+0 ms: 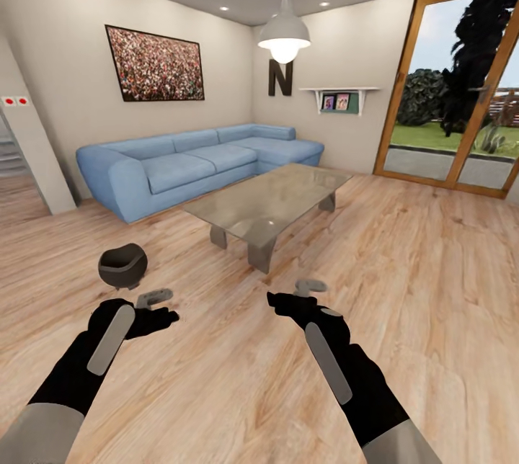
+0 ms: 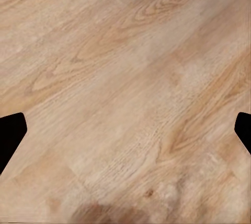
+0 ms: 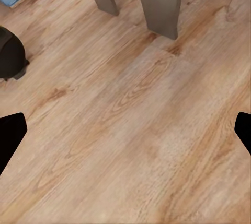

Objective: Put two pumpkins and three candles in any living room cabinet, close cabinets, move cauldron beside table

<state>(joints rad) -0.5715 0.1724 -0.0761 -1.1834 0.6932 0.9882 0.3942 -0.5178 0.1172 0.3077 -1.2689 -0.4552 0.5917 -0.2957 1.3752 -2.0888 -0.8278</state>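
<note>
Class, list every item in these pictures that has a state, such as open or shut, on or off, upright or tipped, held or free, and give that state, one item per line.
Small round black cauldron: upright on the wooden floor, free, apart from the table.
Grey glass-topped coffee table: standing, top bare.
White pendant lamp: lit.
Left gripper: open, empty, over the floor.
Right gripper: open, empty, over the floor.
Wood-framed glass door: cannot tell whether shut.

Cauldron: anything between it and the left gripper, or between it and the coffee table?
Nothing visible. The cauldron sits on bare wood floor just ahead of the left gripper, and only open floor separates it from the coffee table.
</note>
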